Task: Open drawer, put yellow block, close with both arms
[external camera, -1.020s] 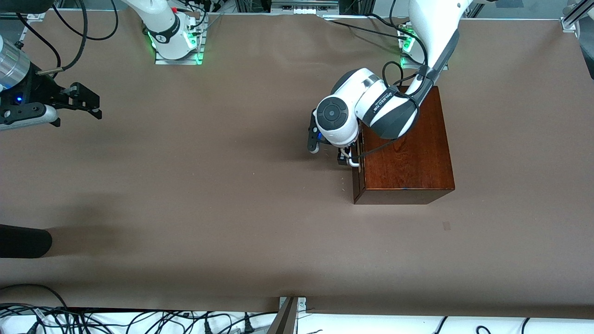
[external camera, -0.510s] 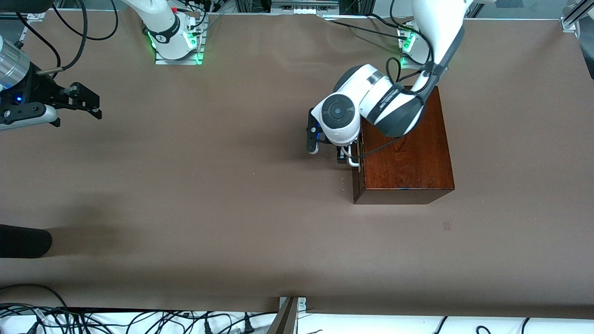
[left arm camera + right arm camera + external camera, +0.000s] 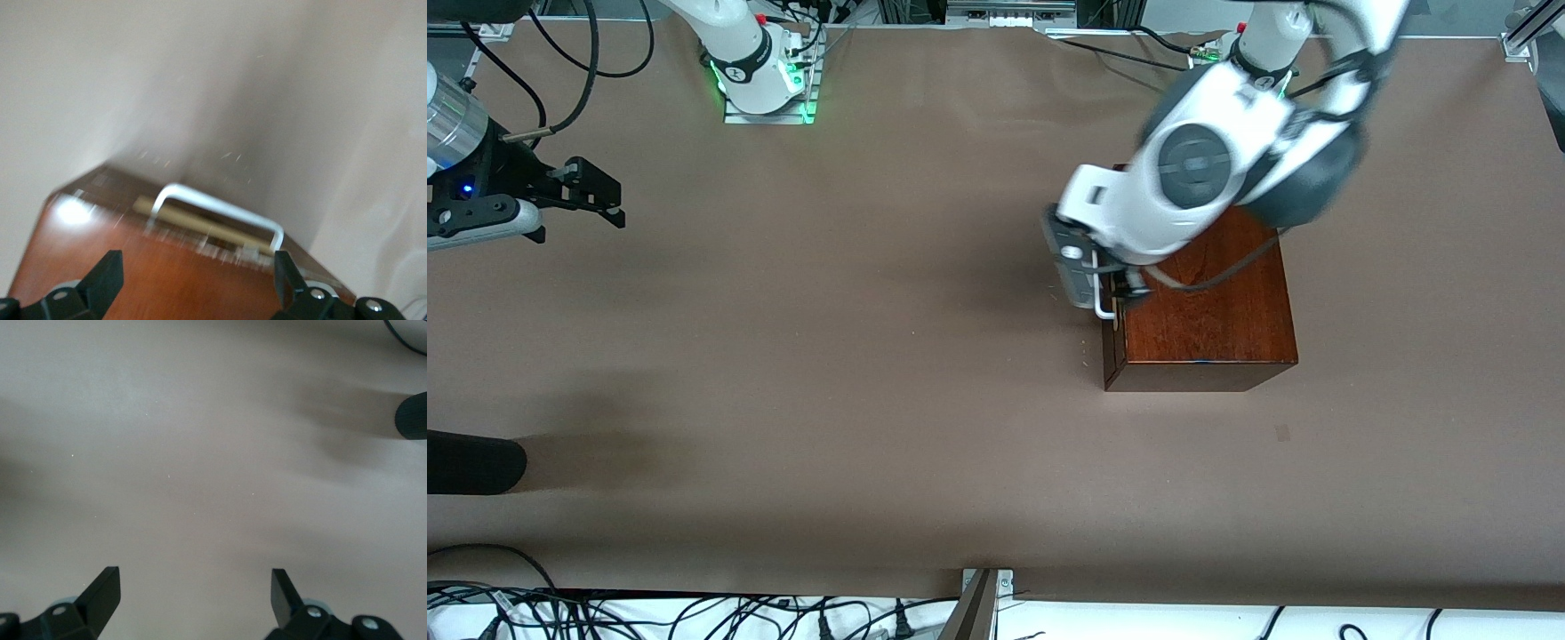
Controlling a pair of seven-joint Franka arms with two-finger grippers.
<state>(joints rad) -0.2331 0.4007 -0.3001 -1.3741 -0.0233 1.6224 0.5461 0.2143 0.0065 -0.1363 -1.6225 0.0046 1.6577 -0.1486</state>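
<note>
The dark reddish-brown wooden box [image 3: 1209,311] stands toward the left arm's end of the table. Its drawer [image 3: 1110,348] is shut, with the white U-shaped handle [image 3: 1104,308] on the front. My left gripper [image 3: 1116,289] hovers over the box's top edge just above the handle, open and empty. In the left wrist view the gripper [image 3: 195,263] has its fingers spread over the box top [image 3: 153,280], with the handle [image 3: 217,210] and brass plate past them. My right gripper [image 3: 605,197] waits open and empty over bare table, as the right wrist view [image 3: 195,577] shows. The yellow block is out of view.
A dark rounded object [image 3: 471,462] juts in at the table's edge at the right arm's end; it also shows in the right wrist view [image 3: 411,415]. Brown table [image 3: 871,356] spreads between the arms. Cables lie along the edge nearest the camera.
My left arm has swung up and turned, carrying its gripper from in front of the handle to over the box's top edge. The drawer stays shut. The right arm has not moved.
</note>
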